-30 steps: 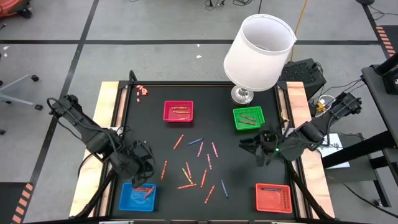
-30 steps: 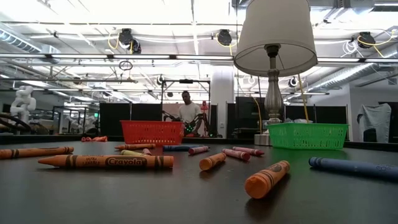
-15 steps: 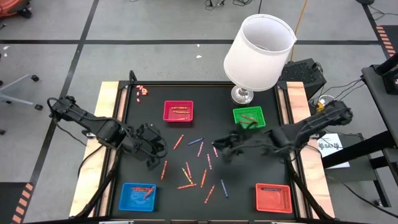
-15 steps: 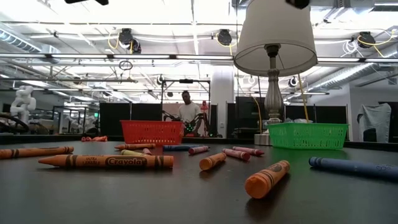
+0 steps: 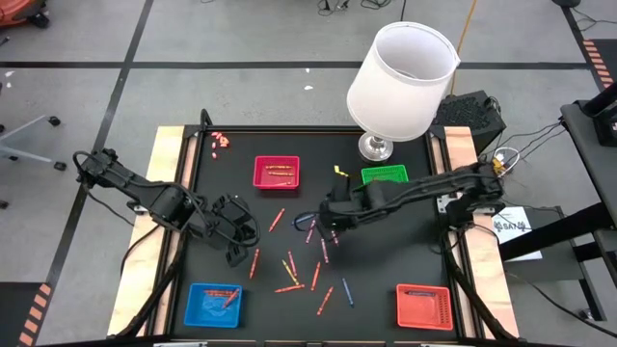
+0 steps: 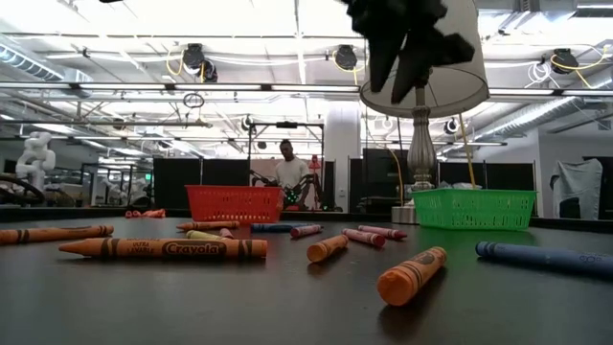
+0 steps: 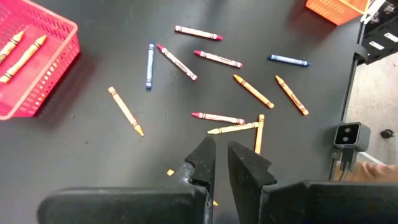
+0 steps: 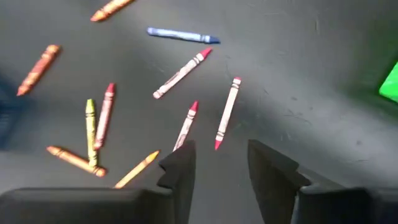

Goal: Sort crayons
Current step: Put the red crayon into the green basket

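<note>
The right hand (image 5: 328,214), fingers apart and empty, hangs over the loose crayons (image 5: 307,253) mid-bench, reaching for a pink one; next it must descend squarely over one stick and close. A second ago it was by the green tray (image 5: 385,175). The left hand (image 5: 239,231), nearly closed and empty, has left the blue tray (image 5: 213,303).

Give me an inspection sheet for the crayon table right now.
Surface: black mat, wooden side rails.
Job's things: loose crayons mid-table; more in red tray, blue tray, orange tray; green tray.
Clutter: lamp at far edge.
Grippers: left gripper nearly shut, empty; right gripper open over crayons.
Cables: along both arms.
Surroundings: person far behind.
</note>
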Tool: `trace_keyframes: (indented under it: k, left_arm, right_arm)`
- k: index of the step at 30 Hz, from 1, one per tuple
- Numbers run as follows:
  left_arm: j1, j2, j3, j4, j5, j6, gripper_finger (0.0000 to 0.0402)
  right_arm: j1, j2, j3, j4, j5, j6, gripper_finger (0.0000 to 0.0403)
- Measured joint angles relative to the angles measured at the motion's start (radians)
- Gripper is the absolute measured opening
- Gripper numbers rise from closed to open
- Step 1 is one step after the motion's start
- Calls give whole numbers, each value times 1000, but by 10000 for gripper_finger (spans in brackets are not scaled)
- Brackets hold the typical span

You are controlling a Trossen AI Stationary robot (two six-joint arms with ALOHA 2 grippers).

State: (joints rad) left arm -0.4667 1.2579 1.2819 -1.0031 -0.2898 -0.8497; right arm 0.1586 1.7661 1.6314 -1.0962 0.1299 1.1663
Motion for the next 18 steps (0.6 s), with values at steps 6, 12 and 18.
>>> trace_keyframes:
  k: [6, 12, 18]
  left_arm:
    - [2, 0, 0, 0, -15, -6, 43]
    - [2, 0, 0, -1, -32, -10, 43]
    - [2, 0, 0, -1, -57, -33, 43]
  right_arm:
    - [-52, 100, 0, 29, -20, -64, 158]
    - [-80, 199, 0, 48, -138, -64, 167]
    - [-90, 271, 0, 47, -203, -120, 167]
